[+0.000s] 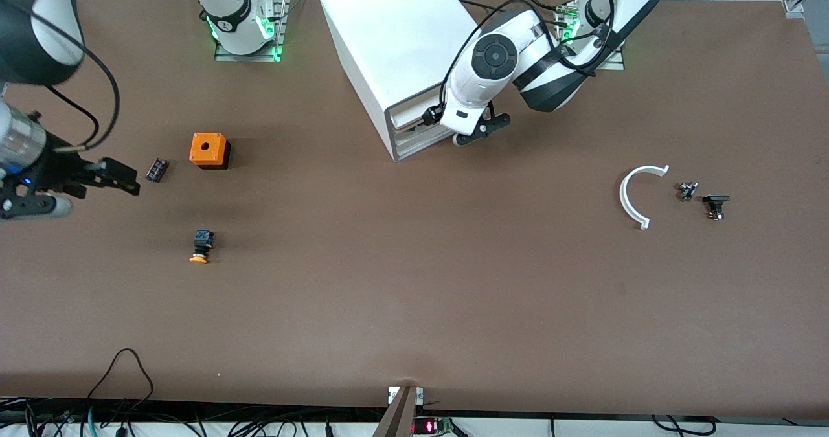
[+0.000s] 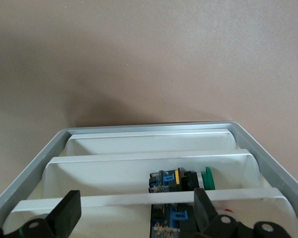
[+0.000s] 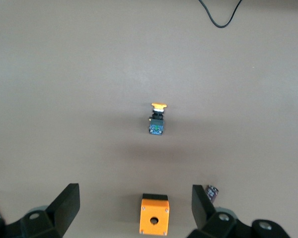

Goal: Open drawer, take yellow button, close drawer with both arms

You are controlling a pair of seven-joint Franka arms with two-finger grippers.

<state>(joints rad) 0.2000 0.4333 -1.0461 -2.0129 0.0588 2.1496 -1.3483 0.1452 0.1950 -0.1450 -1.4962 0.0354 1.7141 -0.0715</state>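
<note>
The button [image 1: 201, 246] lies on its side on the table, in the open under and ahead of the right gripper [image 3: 134, 208], whose fingers are spread wide with nothing between them. It looks small, light and hard, likely to roll or skid on its round cap, so the squarer black-and-blue body is the safer place to pinch. An orange cube [image 3: 154, 214] sits between the fingers' line and the button. The left gripper [image 2: 136, 210], also spread and empty, hangs at the cabinet [image 1: 395, 42] front over the drawer [image 2: 149, 173], which still stands slightly out.
</note>
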